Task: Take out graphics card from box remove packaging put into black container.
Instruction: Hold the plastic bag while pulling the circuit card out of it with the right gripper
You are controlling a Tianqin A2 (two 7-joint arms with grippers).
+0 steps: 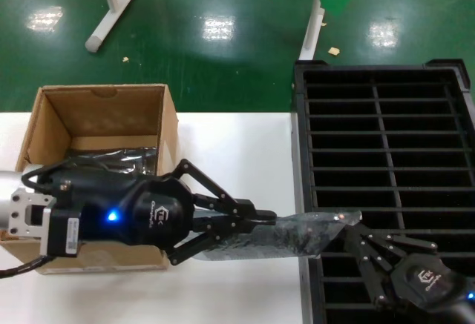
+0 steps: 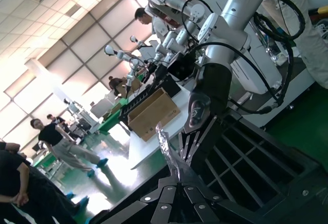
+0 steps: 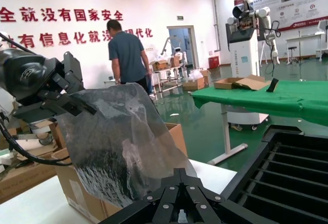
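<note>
The packaging [image 1: 304, 233], a crinkly translucent bag, is stretched between both grippers over the table's right edge. The graphics card [image 1: 286, 236] shows dark through it. My left gripper [image 1: 271, 220] is shut on the bag's left end, beside the box [image 1: 96, 116]. My right gripper [image 1: 349, 229] is shut on its right end, over the black container [image 1: 386, 139]. In the right wrist view the bag [image 3: 120, 131] hangs from my left gripper, dark in its lower part [image 3: 102, 180]. In the left wrist view my left gripper [image 2: 179, 181] pinches the bag's edge [image 2: 165, 149].
Another shiny bag [image 1: 111, 157] lies inside the open box. White table surface [image 1: 237, 153] lies between box and container. White frame legs [image 1: 111, 5] stand on the green floor beyond. People and other robots show far off in the wrist views.
</note>
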